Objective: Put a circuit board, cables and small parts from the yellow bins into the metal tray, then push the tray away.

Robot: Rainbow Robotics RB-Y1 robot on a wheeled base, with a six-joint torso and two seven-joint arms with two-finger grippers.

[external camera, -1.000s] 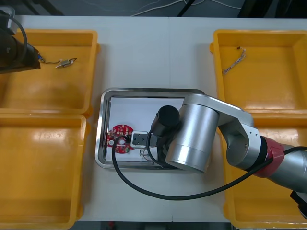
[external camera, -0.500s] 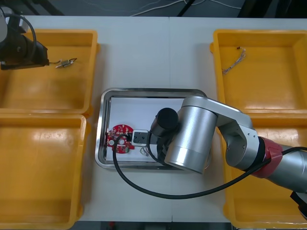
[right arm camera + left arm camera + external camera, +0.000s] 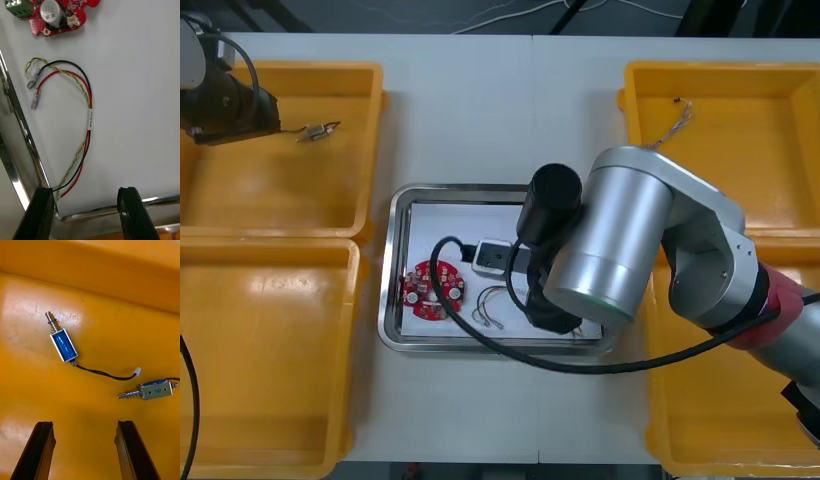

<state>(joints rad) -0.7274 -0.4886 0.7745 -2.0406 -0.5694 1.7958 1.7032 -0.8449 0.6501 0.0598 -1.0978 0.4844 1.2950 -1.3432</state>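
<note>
The metal tray (image 3: 402,200), white inside, holds a round red circuit board (image 3: 433,290) and a red, yellow and black cable (image 3: 490,308). My right arm (image 3: 620,250) hangs over the tray's right half. In the right wrist view my right gripper (image 3: 86,210) stands open just above the cable (image 3: 88,112), near the tray's rim (image 3: 22,131), with the board (image 3: 56,15) beyond. My left arm (image 3: 225,100) is over the far left yellow bin (image 3: 290,72). My left gripper (image 3: 84,450) is open above two small metal parts (image 3: 63,345) (image 3: 155,390), touching neither.
One small metal part (image 3: 317,130) shows in the far left bin beside the left arm. A twisted blue and white cable (image 3: 668,127) lies in the far right bin (image 3: 720,72). The near left bin (image 3: 270,255) lies beside the tray.
My right gripper has opened and let go of the cable, which now lies in the tray. The right arm has drawn back to the right and farther away. The left arm shifted slightly.
</note>
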